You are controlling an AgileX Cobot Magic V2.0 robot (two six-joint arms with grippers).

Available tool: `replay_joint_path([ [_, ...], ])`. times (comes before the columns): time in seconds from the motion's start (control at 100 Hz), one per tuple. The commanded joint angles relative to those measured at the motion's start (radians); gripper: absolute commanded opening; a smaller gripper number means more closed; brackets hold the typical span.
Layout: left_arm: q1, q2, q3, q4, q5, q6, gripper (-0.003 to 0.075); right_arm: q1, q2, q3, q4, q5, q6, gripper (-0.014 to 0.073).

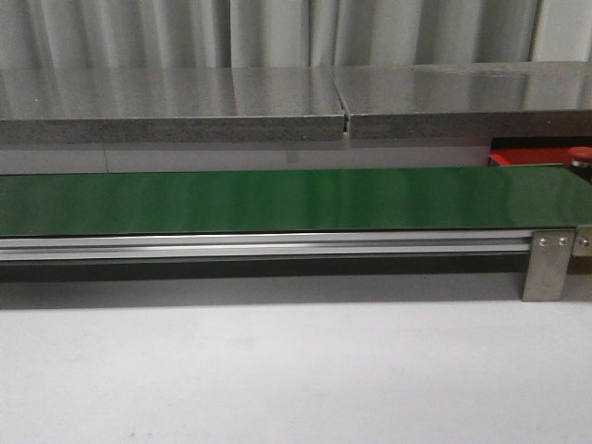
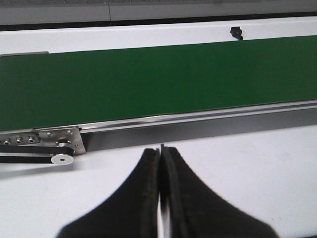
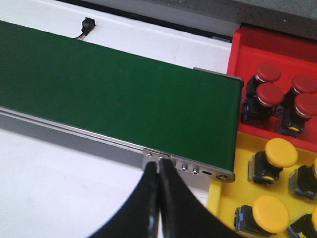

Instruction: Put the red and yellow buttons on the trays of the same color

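Buttons sit sorted past the belt's end: red buttons (image 3: 270, 82) in the red tray (image 3: 247, 42), yellow buttons (image 3: 280, 153) in the yellow tray (image 3: 220, 198). I see both beside my right claw (image 3: 158, 168), far from the left claw (image 2: 161, 153). Both claws clenched, empty. Belt (image 1: 277, 199) bare. Front view catches only a red sliver; the left wrist view misses the trays.

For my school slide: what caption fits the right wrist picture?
Shut right gripper above the green belt's end, beside red tray and yellow tray holding matching buttons.
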Motion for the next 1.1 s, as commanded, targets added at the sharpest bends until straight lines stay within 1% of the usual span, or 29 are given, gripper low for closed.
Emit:
replay_joint_path([
  [0.0, -0.009, 0.002, -0.027, -0.016, -0.07, 0.0, -0.0019, -0.005, -0.055, 0.0, -0.005, -0.059, -0.011, -0.0121],
  [0.42, -0.009, 0.002, -0.027, -0.016, -0.07, 0.0, -0.0019, -0.005, -0.24, 0.109, -0.005, -0.057, -0.009, -0.0121],
  [0.58, -0.009, 0.002, -0.027, -0.016, -0.07, 0.0, -0.0019, -0.005, -0.275, 0.115, -0.005, -0.045, -0.009, -0.0121],
  [0.74, -0.009, 0.002, -0.027, -0.016, -0.07, 0.0, -0.0019, -0.017, -0.291, 0.145, -0.005, -0.088, -0.007, -0.0121],
  [0.92, -0.009, 0.002, -0.027, -0.016, -0.07, 0.0, -0.0019, -0.079, -0.353, 0.236, -0.013, -0.156, 0.064, -0.0121],
  [0.99, -0.009, 0.002, -0.027, -0.016, -0.07, 0.0, -0.0019, -0.086, -0.384, 0.278, -0.045, -0.19, 0.108, -0.0121],
  [1.09, -0.009, 0.002, -0.027, -0.016, -0.07, 0.0, -0.0019, -0.086, -0.424, 0.328, -0.137, -0.221, 0.2, -0.0121],
])
